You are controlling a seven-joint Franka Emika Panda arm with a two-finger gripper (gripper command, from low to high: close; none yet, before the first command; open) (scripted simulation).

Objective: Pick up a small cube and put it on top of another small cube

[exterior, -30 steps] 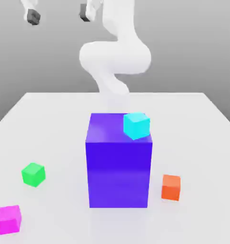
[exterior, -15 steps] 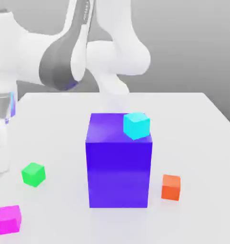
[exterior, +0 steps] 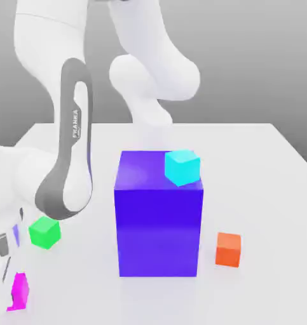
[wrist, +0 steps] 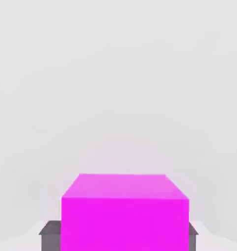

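The small cube is bright magenta and rests on the white table at the front of the exterior view's left. My gripper has come down over it, and the hand hides the cube's left part. In the hand view the small cube sits between the grey fingertips, which press against both of its sides. The gripper is shut on it, and the cube still rests on the table.
A green cube lies just behind the hand. A big blue-purple block stands mid-table with a cyan cube on its top. An orange cube sits to the block's right. The arm's forearm hangs over the table's left.
The arm swung down from high above to the front left. The hand dropped over the magenta cube, and its fingers closed from wide open onto the cube's sides.
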